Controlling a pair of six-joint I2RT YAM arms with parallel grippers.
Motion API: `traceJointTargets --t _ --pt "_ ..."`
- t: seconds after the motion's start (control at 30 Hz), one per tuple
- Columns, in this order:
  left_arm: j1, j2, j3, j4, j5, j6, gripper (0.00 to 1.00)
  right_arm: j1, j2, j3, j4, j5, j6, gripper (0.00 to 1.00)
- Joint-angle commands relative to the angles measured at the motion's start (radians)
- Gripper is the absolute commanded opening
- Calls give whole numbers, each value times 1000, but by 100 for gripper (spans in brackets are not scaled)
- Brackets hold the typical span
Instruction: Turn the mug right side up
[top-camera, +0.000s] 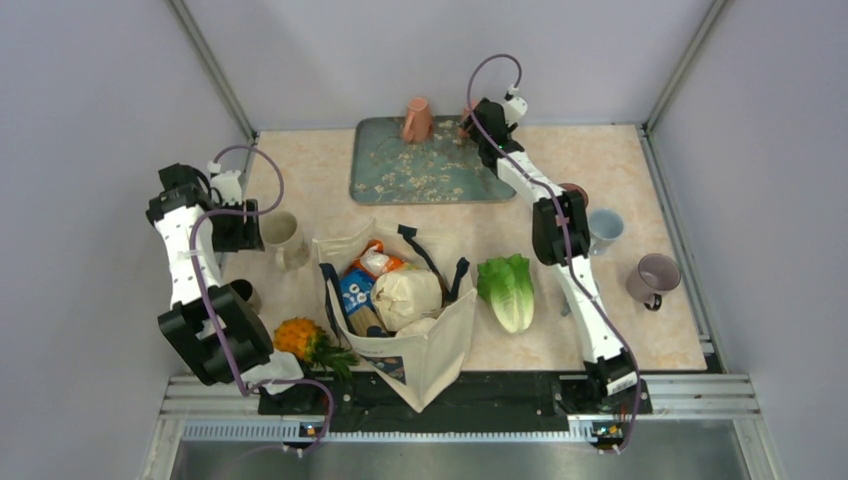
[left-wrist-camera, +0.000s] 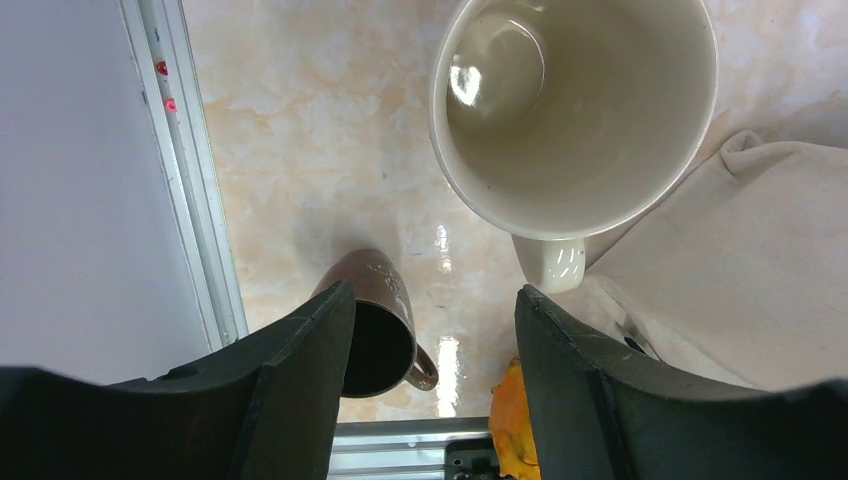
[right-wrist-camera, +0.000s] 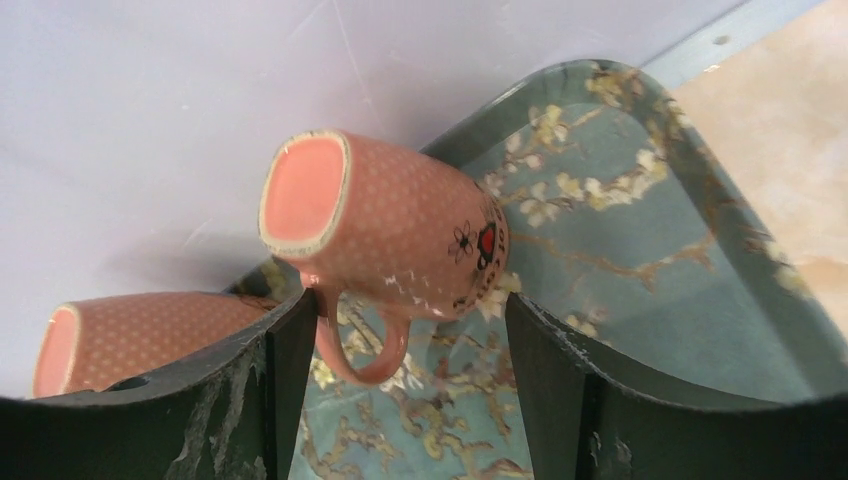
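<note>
A pink dotted mug (right-wrist-camera: 385, 225) stands upside down, base up, on the flowered green tray (right-wrist-camera: 640, 250); it also shows in the top view (top-camera: 417, 120). Its handle points toward my right gripper (right-wrist-camera: 410, 340), which is open and empty just short of it, the jaws standing either side of the handle without touching. A second pink mug (right-wrist-camera: 140, 330), also base up, sits left of it, partly hidden behind my left finger. In the top view the right gripper (top-camera: 474, 125) is at the tray's (top-camera: 400, 180) far right corner. My left gripper (left-wrist-camera: 435, 330) is open and empty.
A cream mug (left-wrist-camera: 575, 110) stands upright ahead of the left gripper (top-camera: 250, 228), with a brown mug (left-wrist-camera: 375, 320) below it. A full tote bag (top-camera: 400, 300), pineapple (top-camera: 305, 340), lettuce (top-camera: 508, 290), blue mug (top-camera: 604, 228) and purple mug (top-camera: 655, 278) are on the table.
</note>
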Motion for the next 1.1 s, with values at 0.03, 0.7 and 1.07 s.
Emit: traceJointTargets --t 0.03,0.7,1.07 --pt "4 6 39 19 38 -4 65 -28 -126 -129 -60 78 -67 66" --pt "5 12 22 9 73 4 65 22 -117 -79 78 -47 -177 82" --pt "6 24 13 21 112 -14 65 26 25 48 -78 54 111 99"
